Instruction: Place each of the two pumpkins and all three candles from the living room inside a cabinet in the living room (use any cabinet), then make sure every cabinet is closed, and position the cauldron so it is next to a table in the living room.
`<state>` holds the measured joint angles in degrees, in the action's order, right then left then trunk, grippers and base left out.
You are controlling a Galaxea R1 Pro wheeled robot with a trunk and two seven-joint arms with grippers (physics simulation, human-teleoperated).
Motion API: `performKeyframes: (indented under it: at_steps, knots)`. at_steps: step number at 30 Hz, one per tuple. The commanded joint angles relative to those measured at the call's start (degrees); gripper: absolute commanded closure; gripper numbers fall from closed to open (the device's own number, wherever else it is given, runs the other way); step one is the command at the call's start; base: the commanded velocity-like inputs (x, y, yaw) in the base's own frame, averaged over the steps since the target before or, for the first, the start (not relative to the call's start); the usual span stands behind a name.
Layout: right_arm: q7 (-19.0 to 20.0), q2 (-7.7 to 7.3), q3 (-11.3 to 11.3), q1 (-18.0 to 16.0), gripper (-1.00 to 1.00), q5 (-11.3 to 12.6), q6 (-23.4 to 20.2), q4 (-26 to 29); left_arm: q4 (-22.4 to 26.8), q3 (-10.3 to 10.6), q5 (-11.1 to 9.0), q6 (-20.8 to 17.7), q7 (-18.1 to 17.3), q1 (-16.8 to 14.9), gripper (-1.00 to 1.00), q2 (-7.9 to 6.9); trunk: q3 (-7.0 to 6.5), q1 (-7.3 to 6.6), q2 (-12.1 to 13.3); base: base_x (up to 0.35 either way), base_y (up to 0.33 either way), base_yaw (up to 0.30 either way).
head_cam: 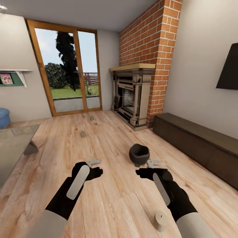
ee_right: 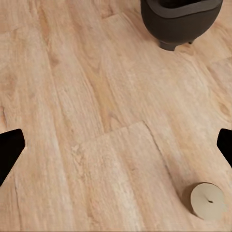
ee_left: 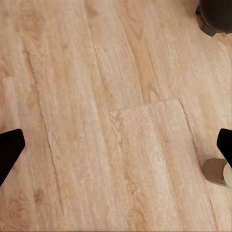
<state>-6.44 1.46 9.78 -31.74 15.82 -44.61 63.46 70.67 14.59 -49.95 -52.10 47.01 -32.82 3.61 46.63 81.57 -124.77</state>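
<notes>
So the robot's parked in the middle of the living room, both arms held out low over the plank floor [head_cam: 109, 205]. The left gripper [head_cam: 94, 167] and right gripper [head_cam: 145, 168] both have their jaws spread wide with nothing between them, going by the wrist views.

The cauldron [head_cam: 139, 154] sits upright on the floor just ahead of the right gripper, well apart from the grey worktop [head_cam: 13, 145] off at the left. One candle [head_cam: 160, 220] stands on the floor near the right forearm, close in. Two more small beige ones sit farther off toward the glass doors: a mid-floor candle [head_cam: 83, 134] and a far candle [head_cam: 91, 117]. I see no pumpkins here. The cabinet [head_cam: 198, 145] runs along the right wall, and its fronts look shut.

My guess is it's just getting going, lining up for the cauldron. Next move needs the right arm to drop and reach forward over it, jaws straddling the sides, then carry it to the cabinet.
</notes>
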Motion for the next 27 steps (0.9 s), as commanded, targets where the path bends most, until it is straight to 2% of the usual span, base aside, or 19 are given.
performKeyframes:
  at_steps: [1,5,9,19,27]
  knots:
    - [-0.6,-0.03,0.1,0.0,-1.00,0.6,-0.2,0.1,0.0,0.1,-0.6,0.0,0.6,0.0,-1.00,-0.01,0.04,0.01,0.0,0.175,0.293,0.252]
    - [-0.6,-0.03,0.1,0.0,-1.00,0.7,-0.2,0.1,0.0,0.1,-0.6,0.0,0.6,0.0,-1.00,-0.01,-0.02,0.01,0.0,0.239,0.247,0.228]
    - [-0.5,-0.05,0.1,0.0,-1.00,0.7,-0.2,0.1,0.0,0.1,-0.6,0.0,0.6,0.0,-1.00,-0.01,-0.03,0.01,0.0,0.286,0.190,0.063]
    - [-0.4,-0.04,0.1,0.0,-1.00,0.8,-0.3,0.0,0.0,0.2,-0.6,0.0,0.5,0.0,-1.00,0.07,-0.02,0.01,0.0,0.300,0.165,0.005]
    - [-0.3,-0.05,0.1,0.0,-1.00,0.8,-0.3,0.0,0.0,0.2,-0.6,0.0,0.5,0.0,-1.00,0.07,0.33,0.01,0.0,0.299,0.173,-0.073]
